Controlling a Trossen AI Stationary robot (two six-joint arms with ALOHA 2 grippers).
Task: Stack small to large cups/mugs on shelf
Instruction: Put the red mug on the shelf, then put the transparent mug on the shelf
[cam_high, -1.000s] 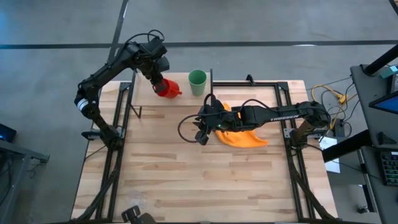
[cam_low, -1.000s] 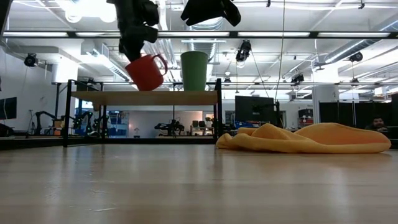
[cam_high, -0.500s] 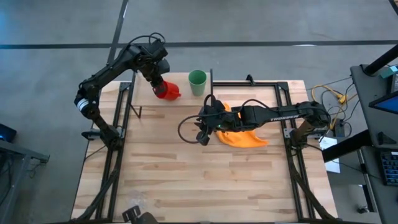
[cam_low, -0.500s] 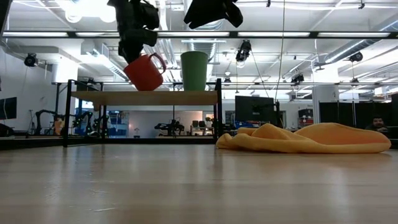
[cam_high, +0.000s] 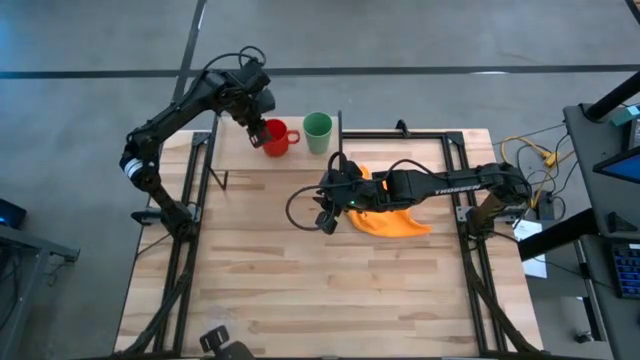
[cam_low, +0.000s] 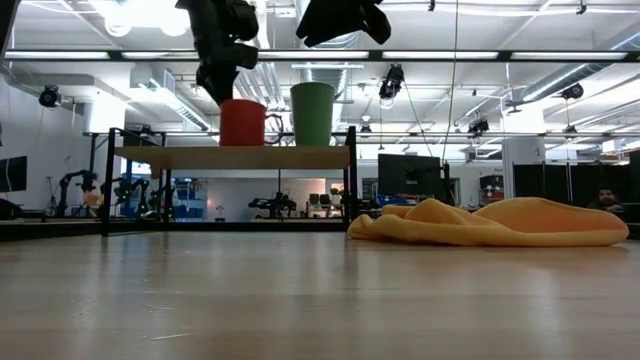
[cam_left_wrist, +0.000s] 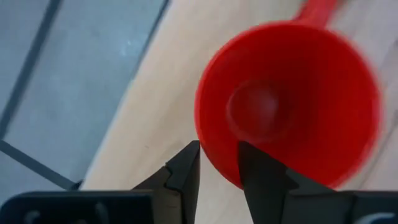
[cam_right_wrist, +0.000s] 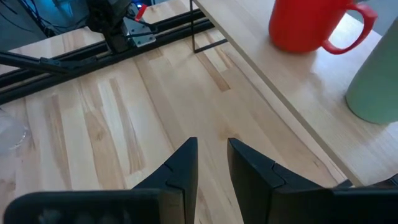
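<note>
Left wrist view gives us the left gripper (cam_left_wrist: 217, 163) with its two fingers opening around the rim of the red mug (cam_left_wrist: 289, 102), one inside and one outside the wall. From the low view we see that mug standing upright on the shelf (cam_low: 180, 157), just beside the green cup (cam_low: 313, 113), which sits nearer the shelf's right end. Our right gripper (cam_right_wrist: 211, 158) hangs over the middle of the table (cam_high: 300, 290) with its fingers slightly apart, holding nothing, next to the orange cloth (cam_high: 395, 222).
</note>
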